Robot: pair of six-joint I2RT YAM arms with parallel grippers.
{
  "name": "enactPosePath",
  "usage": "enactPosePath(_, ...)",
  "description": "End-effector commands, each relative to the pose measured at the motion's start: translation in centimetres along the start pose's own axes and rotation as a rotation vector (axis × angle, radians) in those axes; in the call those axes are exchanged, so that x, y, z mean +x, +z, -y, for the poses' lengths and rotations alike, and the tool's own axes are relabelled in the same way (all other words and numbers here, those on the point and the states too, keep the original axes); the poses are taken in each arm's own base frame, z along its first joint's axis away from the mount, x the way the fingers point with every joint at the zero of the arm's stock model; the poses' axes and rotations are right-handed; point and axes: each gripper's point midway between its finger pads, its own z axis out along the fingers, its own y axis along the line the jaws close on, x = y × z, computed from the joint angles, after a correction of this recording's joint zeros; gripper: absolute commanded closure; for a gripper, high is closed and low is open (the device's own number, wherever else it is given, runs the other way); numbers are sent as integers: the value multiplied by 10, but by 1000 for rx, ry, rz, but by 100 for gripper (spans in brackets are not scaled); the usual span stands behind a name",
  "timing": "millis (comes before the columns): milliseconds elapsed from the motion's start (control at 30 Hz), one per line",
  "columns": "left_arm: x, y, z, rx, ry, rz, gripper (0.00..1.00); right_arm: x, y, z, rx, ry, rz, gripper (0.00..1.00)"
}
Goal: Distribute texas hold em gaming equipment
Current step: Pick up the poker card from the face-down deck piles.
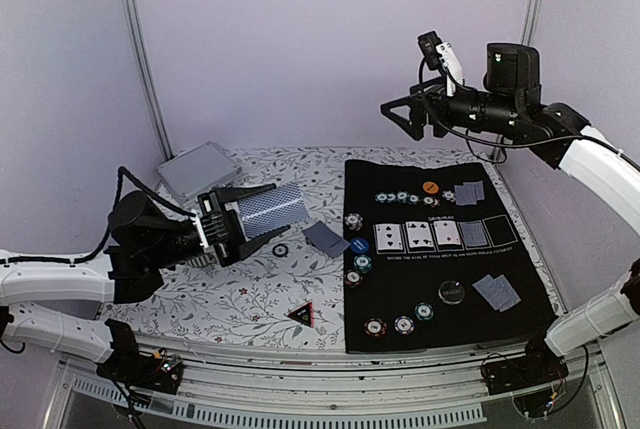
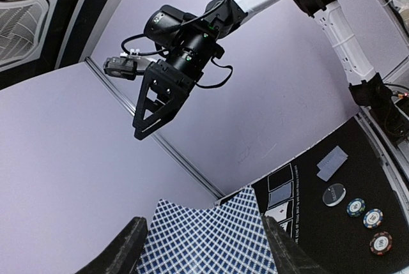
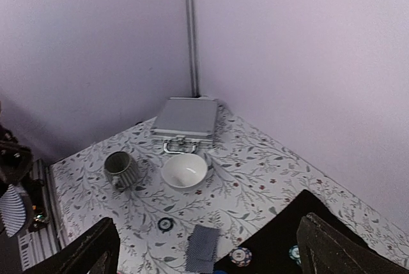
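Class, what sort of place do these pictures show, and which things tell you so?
Probably a robot test booth staged for a card game: plain lilac walls, two robot arms at the table edge, and a black mat laid with playing cards and poker chips.

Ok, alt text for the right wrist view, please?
Open right pincer high over a floral tablecloth: closed silver metal case by the wall, white bowl and grey striped mug before it, grey-blue-backed playing cards nearest.
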Motion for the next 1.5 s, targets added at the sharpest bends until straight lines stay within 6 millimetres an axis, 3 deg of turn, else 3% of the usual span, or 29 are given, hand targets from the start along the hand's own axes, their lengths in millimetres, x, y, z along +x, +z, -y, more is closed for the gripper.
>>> enactPosePath(0,-11,-3,-3,-30,12,41,43,15,8,-96,-411,1,-60,1)
enactPosePath(200,-9,-2,-3,-36,25,30,44,33,36,-143,-567,156,-154,3)
enactPosePath(367,-8,-2,-1,-32,40,24,43,46,50,-187,-687,179,-194,3)
enactPosePath(567,-7,-1,1,-34,50,14,43,59,63,-207,-754,191,-237,3)
enactPosePath(867,-5,-1,0,-37,55,8,43,77,88,-195,-639,201,-296,4)
enactPosePath(1167,-5,-2,1,-40,55,11,44,80,79,-178,-539,113,-317,5)
enactPosePath(1467,-5,-2,1,-41,54,10,44,65,68,-175,-531,54,-299,10)
